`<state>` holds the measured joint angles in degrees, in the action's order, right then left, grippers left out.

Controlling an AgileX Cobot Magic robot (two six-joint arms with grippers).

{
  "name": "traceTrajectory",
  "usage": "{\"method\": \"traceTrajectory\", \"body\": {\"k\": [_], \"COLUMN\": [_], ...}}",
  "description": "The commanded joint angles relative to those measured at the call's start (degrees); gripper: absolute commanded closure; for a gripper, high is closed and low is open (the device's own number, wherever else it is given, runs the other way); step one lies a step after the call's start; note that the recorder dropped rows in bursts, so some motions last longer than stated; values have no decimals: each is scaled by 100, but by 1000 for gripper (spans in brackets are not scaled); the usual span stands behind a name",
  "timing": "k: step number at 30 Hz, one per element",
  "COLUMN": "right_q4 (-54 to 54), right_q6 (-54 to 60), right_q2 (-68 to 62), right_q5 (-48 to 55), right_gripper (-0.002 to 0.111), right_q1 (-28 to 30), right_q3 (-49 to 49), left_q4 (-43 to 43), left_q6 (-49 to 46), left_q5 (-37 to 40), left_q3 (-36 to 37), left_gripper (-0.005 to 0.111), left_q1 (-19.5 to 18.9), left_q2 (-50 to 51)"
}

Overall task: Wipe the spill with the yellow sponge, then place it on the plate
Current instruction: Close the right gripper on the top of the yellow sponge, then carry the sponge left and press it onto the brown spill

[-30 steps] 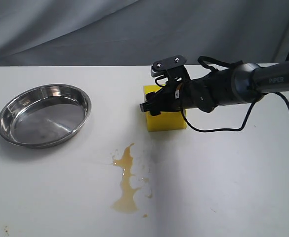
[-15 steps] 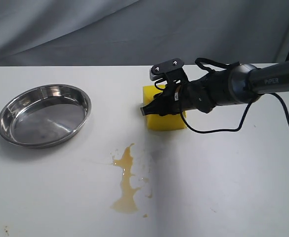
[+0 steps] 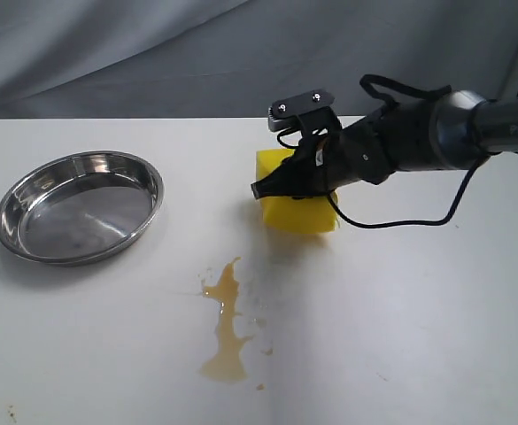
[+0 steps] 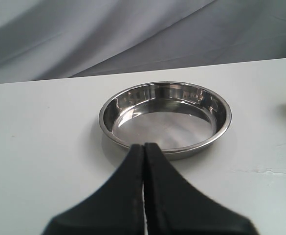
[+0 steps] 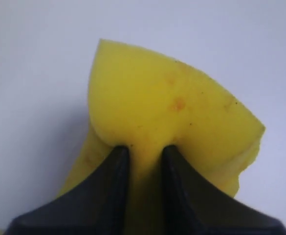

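Exterior view, right arm: a black arm reaches in from the right edge, lying nearly level and pointing left, its wrist camera bracket uppermost. The right gripper is clenched on the yellow sponge at centre frame, slightly above the middle.

Right wrist view: the two black fingers of the right gripper pinch the yellow sponge, and the foam bulges outward past them. The foam is soft and matte, with faint orange specks.

Left wrist view: the left gripper has its black tapered fingers pressed together, nothing between them. The plate lies just beyond the tips.

- Plate: round, shallow, polished steel with a raised rim, at left of frame, well apart from the sponge.
- Spill: thin tan-brown puddle of irregular shape with stray droplets, lower centre, below the sponge and not touching it.
- Table: flat, white, matte.
- Backdrop: grey draped cloth.

Change since half a second ago: the sponge now sits tilted, its left lower edge raised. The plate and the spill have not moved.
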<state>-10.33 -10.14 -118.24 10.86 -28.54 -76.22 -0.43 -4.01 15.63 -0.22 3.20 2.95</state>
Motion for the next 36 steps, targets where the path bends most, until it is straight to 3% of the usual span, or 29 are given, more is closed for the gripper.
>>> {"method": "traceTrajectory", "body": {"k": [1,12,26,30,36], "right_q4": [35,35,103,573,977], "right_q6": [863,1184,1195,1195,1376], "right_q2": [399,438,-746,-1017,-999], "right_q5": [491,894,1082,1663,3055], "right_gripper": [108,108,108,108,108], "right_q1": [-374,-1456,-1781,-1827,-1750], "right_q3": [13,13,13,-123,-1108], "left_q4": [-44,-44,-44,-44,-44], "left_q6": [7,7,7,7,7], "left_q5": [-43,-43,-43,-43,-43], "left_q3": [22,22,22,22,22], "left_gripper": [107,107,107,107,107], "left_q1": [37,37,37,37,37], "left_q2": [-25,-25,-25,-25,-25]}}
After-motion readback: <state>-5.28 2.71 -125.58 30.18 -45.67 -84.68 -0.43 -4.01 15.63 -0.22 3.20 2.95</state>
